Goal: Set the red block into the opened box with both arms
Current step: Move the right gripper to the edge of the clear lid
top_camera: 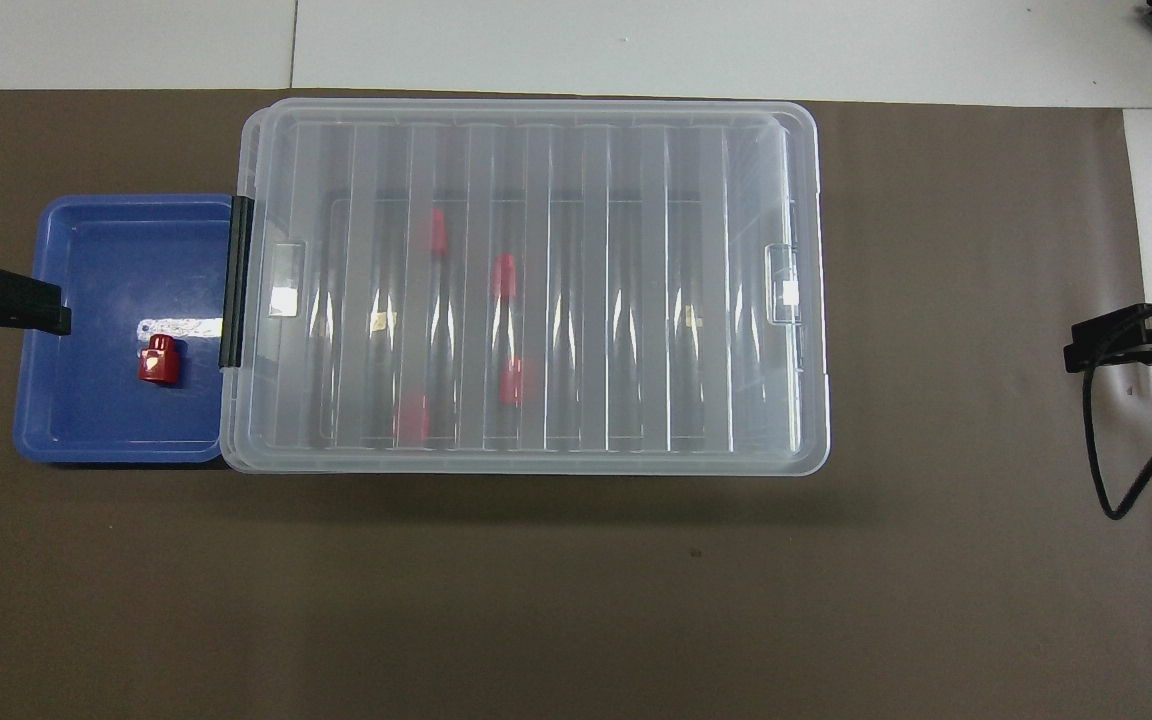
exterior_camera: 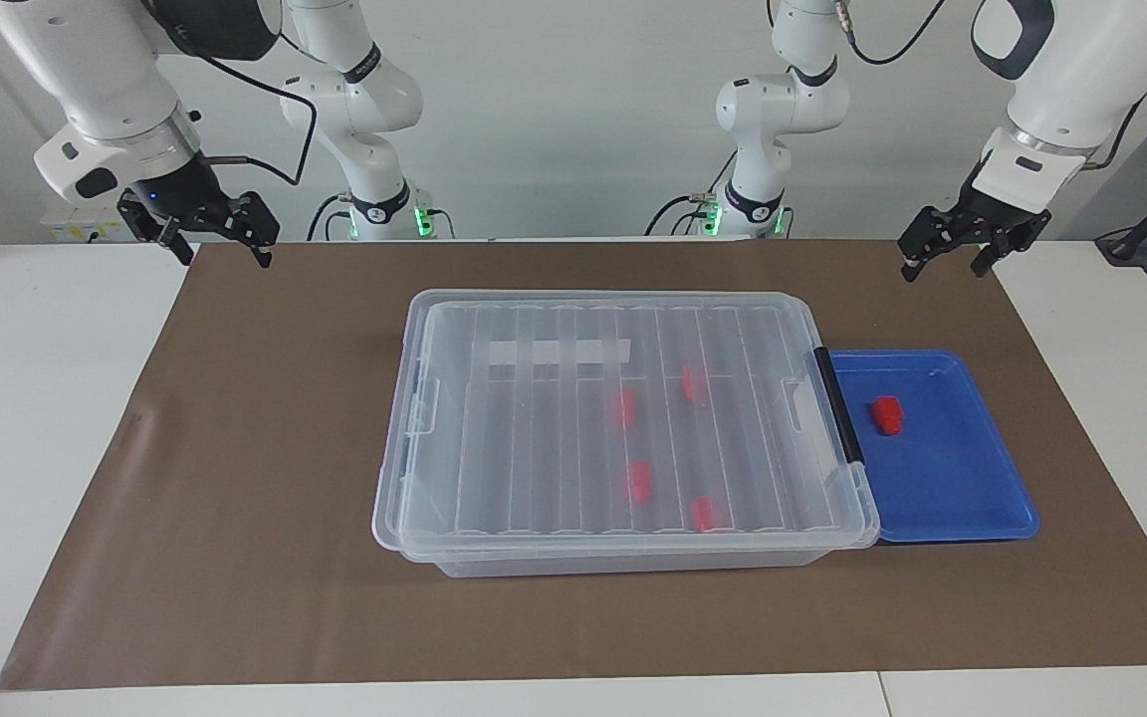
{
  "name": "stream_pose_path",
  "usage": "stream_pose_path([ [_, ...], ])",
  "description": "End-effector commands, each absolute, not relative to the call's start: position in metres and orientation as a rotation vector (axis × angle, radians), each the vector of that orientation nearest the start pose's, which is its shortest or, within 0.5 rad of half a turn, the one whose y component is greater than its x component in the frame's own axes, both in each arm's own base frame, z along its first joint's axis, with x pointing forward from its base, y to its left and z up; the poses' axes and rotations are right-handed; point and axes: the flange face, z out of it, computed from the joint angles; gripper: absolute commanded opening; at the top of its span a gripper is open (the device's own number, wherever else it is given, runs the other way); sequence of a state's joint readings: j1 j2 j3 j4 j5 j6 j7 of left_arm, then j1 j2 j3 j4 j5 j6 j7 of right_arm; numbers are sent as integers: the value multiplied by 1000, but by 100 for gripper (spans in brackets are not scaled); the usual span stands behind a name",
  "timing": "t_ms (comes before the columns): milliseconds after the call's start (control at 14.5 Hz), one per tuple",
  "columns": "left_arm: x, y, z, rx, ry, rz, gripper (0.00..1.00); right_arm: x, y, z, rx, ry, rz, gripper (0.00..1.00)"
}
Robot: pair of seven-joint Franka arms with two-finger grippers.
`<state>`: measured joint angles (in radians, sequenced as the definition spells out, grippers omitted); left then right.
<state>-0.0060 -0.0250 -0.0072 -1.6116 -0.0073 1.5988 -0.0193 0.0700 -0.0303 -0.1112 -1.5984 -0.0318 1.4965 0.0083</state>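
Two hands hang wide open and empty, the right hand (exterior_camera: 220, 239) up over the brown mat toward its own end from the box (exterior_camera: 623, 423). That box has its ribbed lid on (four red blocks show inside). The red block (exterior_camera: 887, 414) lies in the blue tray (exterior_camera: 992, 498) that touches the box's handle end. Lifting the lid squarely should come first, then the left hand (exterior_camera: 962, 254) takes the block.

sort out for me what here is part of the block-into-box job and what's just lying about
In the job:
- red block on the blue tray
- clear box, lid on
- left claw and right claw, both open, raised, waiting

Lying about:
- four red blocks already inside the box
- brown mat
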Motion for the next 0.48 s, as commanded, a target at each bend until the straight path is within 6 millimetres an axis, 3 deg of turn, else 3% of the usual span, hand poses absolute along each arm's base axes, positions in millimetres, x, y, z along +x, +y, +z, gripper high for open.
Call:
stream_pose_path([
  [0,546,-9,621,-3165,-35,-19,100,531,-27,625,-3174,63,109,100],
  [276,546,-9,621,-3165,-35,-21,100,536,-19,627,-3176,59,54,100],
  [414,546,-9,621,-3165,-42,-21,100,543,-13,616,-3172,80,-29,100],
])
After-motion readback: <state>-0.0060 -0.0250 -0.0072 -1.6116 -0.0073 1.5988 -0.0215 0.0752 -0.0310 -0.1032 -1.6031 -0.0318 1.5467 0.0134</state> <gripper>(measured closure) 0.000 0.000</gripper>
